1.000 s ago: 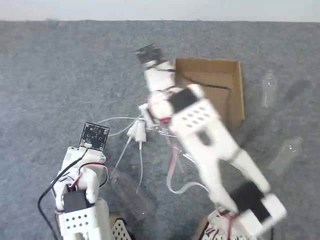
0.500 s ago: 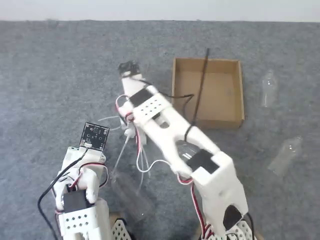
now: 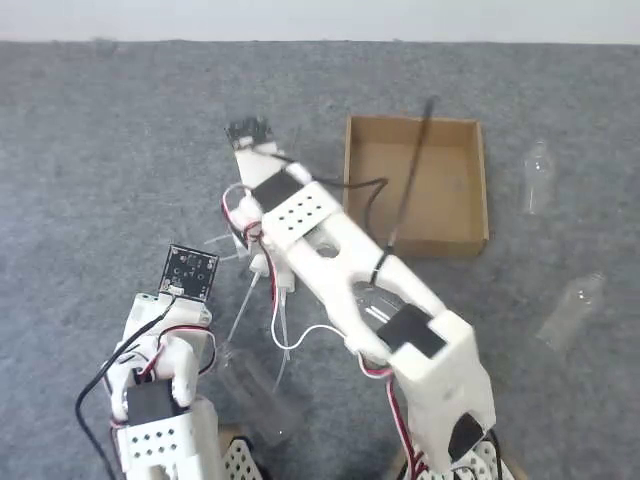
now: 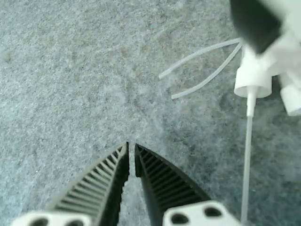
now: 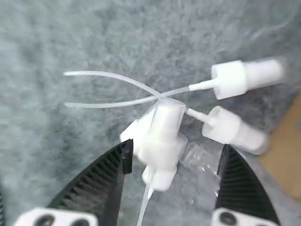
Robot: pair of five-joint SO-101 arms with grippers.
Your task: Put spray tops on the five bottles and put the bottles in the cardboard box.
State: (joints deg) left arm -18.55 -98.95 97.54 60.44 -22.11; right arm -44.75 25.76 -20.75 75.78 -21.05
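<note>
Right gripper [image 5: 176,147] is held wide open, its jaws set on either side of one white spray top [image 5: 161,134]. Left gripper [image 4: 131,149] is held low over the grey carpet [image 3: 100,150] with its jaws drawn almost together.

On the carpet, the cardboard box [image 3: 450,200] is seen open-topped, just beside the outstretched right arm [image 3: 330,245]. One clear bottle [image 3: 537,175] is laid near the box's right side in the high view, and a second bottle [image 3: 570,312] is laid further down, well apart from the box. A third bottle [image 3: 255,385] is laid beside the left arm's base. Two more spray tops [image 5: 233,129] are clustered against the first, their thin tubes crossed.
</note>
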